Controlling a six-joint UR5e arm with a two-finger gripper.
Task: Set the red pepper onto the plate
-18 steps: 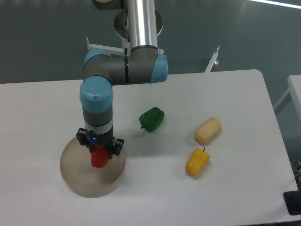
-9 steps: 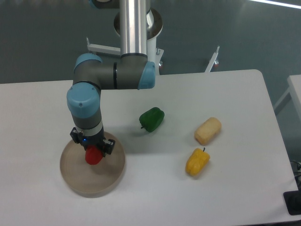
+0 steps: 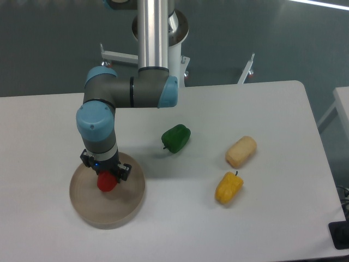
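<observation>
Sitting between the fingers (image 3: 106,173), the red pepper (image 3: 106,183); over the plate (image 3: 128,204).

Red pepper (image 3: 107,183): small, glossy, bright red; seen over the plate's upper middle, partly hidden.
Plate (image 3: 117,212): round, beige-tan, low-rimmed; laid flat at the table's front left.

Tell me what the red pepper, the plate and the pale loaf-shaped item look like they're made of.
Red pepper: probably moulded plastic, glossy, evenly bright red. Plate: matte beige-tan with a low rim and no shine; wood, fibre or plastic, cannot tell which. Pale loaf-shaped item: matte cream, rounded ends, likely toy plastic or foam. The gripper partly hides the pepper.
</observation>
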